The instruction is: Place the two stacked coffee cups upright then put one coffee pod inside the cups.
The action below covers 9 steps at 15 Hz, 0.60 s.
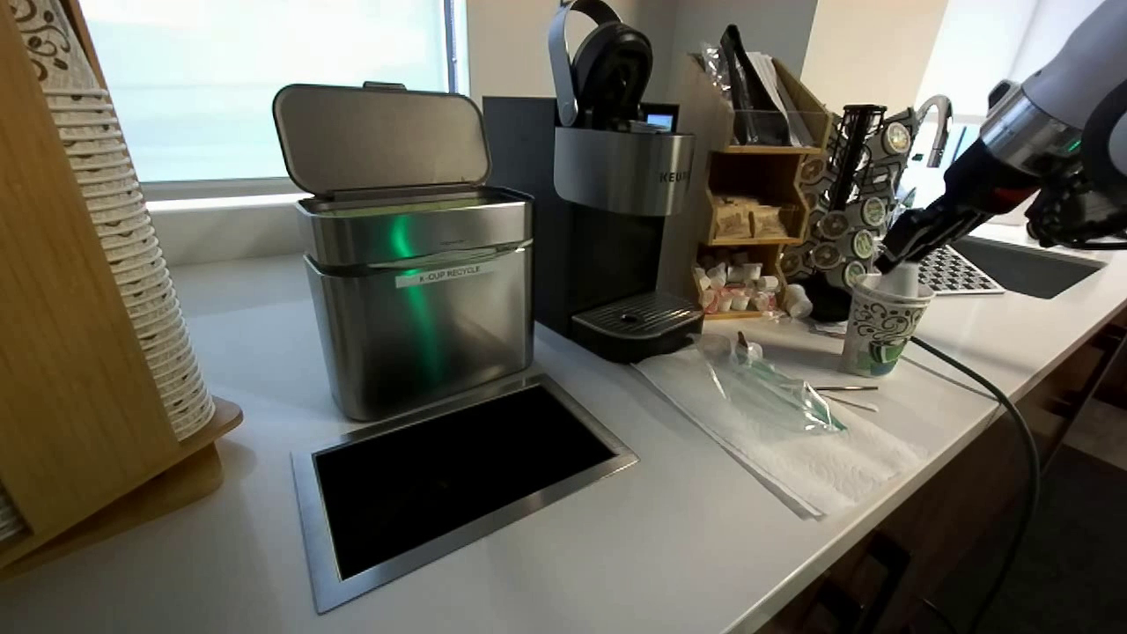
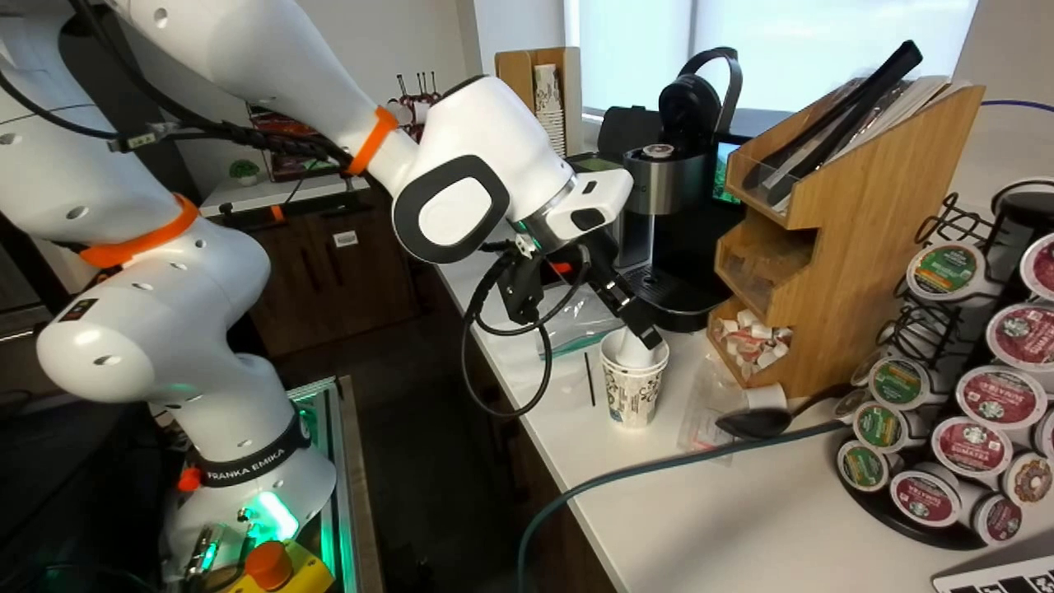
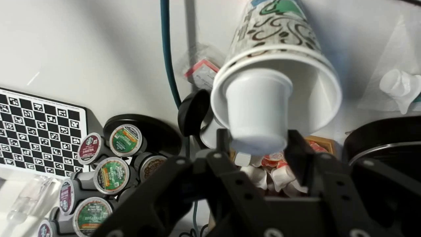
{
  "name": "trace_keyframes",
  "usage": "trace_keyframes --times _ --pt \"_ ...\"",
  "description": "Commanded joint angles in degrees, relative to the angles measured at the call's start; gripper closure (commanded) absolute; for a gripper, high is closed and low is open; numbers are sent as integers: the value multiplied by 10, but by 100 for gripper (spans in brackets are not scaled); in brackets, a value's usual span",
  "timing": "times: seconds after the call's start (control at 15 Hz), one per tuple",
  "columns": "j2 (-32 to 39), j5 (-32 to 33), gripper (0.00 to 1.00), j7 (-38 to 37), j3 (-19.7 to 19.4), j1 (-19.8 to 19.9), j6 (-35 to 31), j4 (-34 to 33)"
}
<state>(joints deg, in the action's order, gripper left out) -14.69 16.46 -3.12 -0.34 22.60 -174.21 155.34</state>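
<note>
The two stacked coffee cups [image 1: 883, 326] stand upright and nested on the counter, pale with dark swirls and a green mark. They also show in an exterior view [image 2: 632, 397] and at the top of the wrist view [image 3: 278, 31], mouth toward the camera. A white coffee pod [image 3: 258, 108] is between my gripper's fingers [image 3: 259, 140], which touch its sides. Its rimmed end is inside the cup mouth and its base faces the gripper. The pod shows white at the cup mouth in both exterior views [image 1: 900, 280] [image 2: 635, 351]. The cup bottom is hidden.
A green cable [image 2: 659, 468] and a black scoop [image 2: 753, 422] lie near the cups. A wooden organizer [image 2: 881, 247], a pod carousel [image 2: 910, 387] and the coffee machine [image 1: 625, 172] stand around. A plastic bag [image 1: 775, 387] lies on paper towels [image 1: 845, 467]. The counter edge is close.
</note>
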Motion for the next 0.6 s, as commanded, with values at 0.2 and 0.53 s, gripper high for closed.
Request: trace_keyframes --times 0.2,0.53 --pt "16 -32 0 37 -22 -69 -14 -16" --pt "16 -116 0 92 -36 -174 2 -17"
